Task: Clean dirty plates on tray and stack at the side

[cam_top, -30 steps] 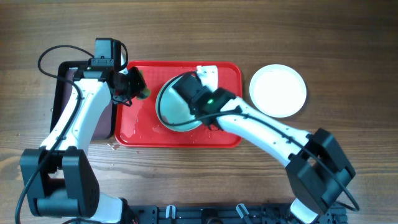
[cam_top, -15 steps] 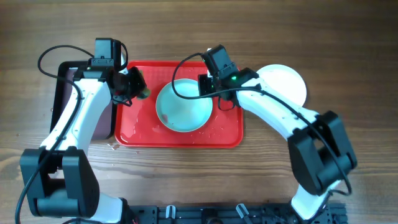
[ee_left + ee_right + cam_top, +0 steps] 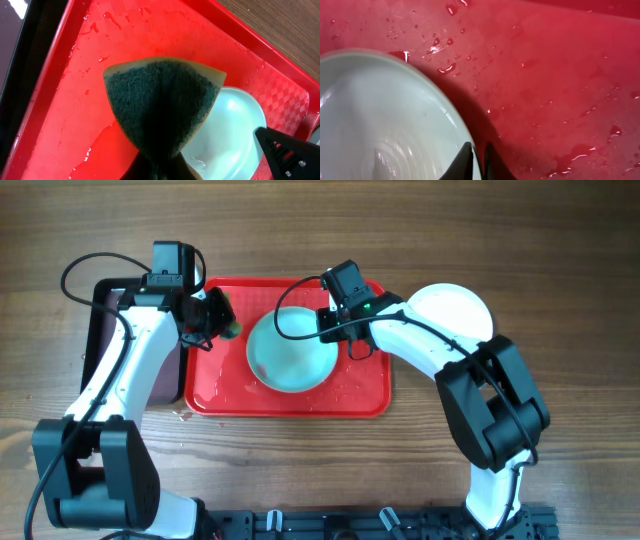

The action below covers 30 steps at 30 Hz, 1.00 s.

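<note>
A pale turquoise plate [image 3: 291,352] lies on the red tray [image 3: 360,398], its right rim pinched in my right gripper [image 3: 336,333]. In the right wrist view the two fingertips [image 3: 477,159] close on the plate's rim [image 3: 380,125] above the wet tray floor [image 3: 560,75]. My left gripper [image 3: 212,317] is shut on a yellow sponge with a dark green scrub face [image 3: 162,102], held over the tray's left part [image 3: 65,115], just left of the plate [image 3: 235,130]. A white plate [image 3: 455,315] lies on the table to the right of the tray.
A black tray [image 3: 100,340] lies against the red tray's left side, partly under my left arm. Water drops and reddish puddles lie on the tray floor [image 3: 450,67]. Bare wood table surrounds the trays.
My right arm has moved down to the plate. It now grips the plate's right rim, and the plate has shifted slightly left.
</note>
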{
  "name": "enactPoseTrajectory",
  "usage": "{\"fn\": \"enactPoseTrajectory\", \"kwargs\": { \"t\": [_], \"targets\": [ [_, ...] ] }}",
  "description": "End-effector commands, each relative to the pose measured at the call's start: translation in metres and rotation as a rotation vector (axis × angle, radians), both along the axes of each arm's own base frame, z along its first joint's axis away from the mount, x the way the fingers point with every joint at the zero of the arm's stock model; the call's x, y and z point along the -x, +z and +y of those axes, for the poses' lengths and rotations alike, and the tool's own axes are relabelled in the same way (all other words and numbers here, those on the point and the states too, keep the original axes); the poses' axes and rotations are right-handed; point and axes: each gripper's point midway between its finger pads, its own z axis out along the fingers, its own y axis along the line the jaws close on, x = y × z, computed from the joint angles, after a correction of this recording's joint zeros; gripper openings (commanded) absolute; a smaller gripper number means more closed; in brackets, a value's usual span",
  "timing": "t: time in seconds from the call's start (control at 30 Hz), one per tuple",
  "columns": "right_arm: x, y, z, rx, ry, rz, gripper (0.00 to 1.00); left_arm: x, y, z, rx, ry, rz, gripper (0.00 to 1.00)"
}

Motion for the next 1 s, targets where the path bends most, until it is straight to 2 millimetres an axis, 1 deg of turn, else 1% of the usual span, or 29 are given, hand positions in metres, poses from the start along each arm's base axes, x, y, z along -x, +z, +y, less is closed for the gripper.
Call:
{"fn": "enactPoseTrajectory", "kwargs": {
  "t": [0.0, 0.07, 0.1, 0.13, 0.17, 0.2, 0.23, 0.33, 0.5, 0.57, 0.67, 0.77, 0.83, 0.97],
  "targets": [
    [0.003, -0.019, -0.002, -0.005, -0.068, 0.055, 0.04, 0.0, -0.003, 0.0, -0.015, -0.016, 0.003, 0.04],
    [0.004, -0.021, -0.003, -0.007, -0.09, 0.069, 0.04, 0.0, -0.003, 0.0, -0.015, -0.016, 0.003, 0.04],
    [0.005, -0.022, -0.006, -0.005, -0.134, 0.086, 0.04, 0.001, -0.003, 0.0, -0.015, -0.016, 0.003, 0.04],
    [0.007, -0.024, -0.011, 0.0, -0.192, 0.105, 0.04, 0.0, -0.003, 0.0, -0.015, -0.016, 0.003, 0.04],
    [0.012, -0.028, -0.021, 0.011, -0.316, 0.149, 0.04, 0.0, -0.003, 0.0, -0.015, -0.016, 0.003, 0.04],
    [0.016, -0.03, -0.024, 0.008, -0.383, 0.18, 0.04, 0.0, -0.003, 0.0, -0.015, -0.016, 0.003, 0.04],
    [0.018, -0.03, -0.025, 0.003, -0.405, 0.196, 0.04, 0.0, -0.003, 0.0, -0.015, -0.016, 0.003, 0.04],
    [0.02, -0.03, -0.019, -0.014, -0.385, 0.205, 0.04, 0.0, -0.003, 0.0, -0.015, -0.016, 0.003, 0.04],
    [0.021, -0.029, -0.016, -0.018, -0.345, 0.204, 0.05, 0.003, -0.005, 0.0, -0.015, -0.016, 0.011, 0.04],
    [0.02, -0.028, -0.013, -0.024, -0.311, 0.195, 0.04, 0.005, -0.009, 0.0, -0.015, -0.016, 0.016, 0.04],
    [0.019, -0.028, -0.011, -0.029, -0.293, 0.19, 0.04, 0.008, -0.025, -0.002, -0.018, -0.03, 0.004, 0.04],
    [0.019, -0.027, -0.01, -0.03, -0.278, 0.186, 0.04, 0.004, -0.038, -0.011, -0.032, -0.095, -0.053, 0.04],
    [0.019, -0.027, -0.008, -0.037, -0.263, 0.185, 0.04, 0.002, -0.042, -0.019, -0.043, -0.149, -0.094, 0.04],
    [0.019, -0.027, -0.008, -0.035, -0.259, 0.185, 0.04, -0.006, -0.042, -0.037, -0.097, -0.219, -0.167, 0.04]
  ]
}}
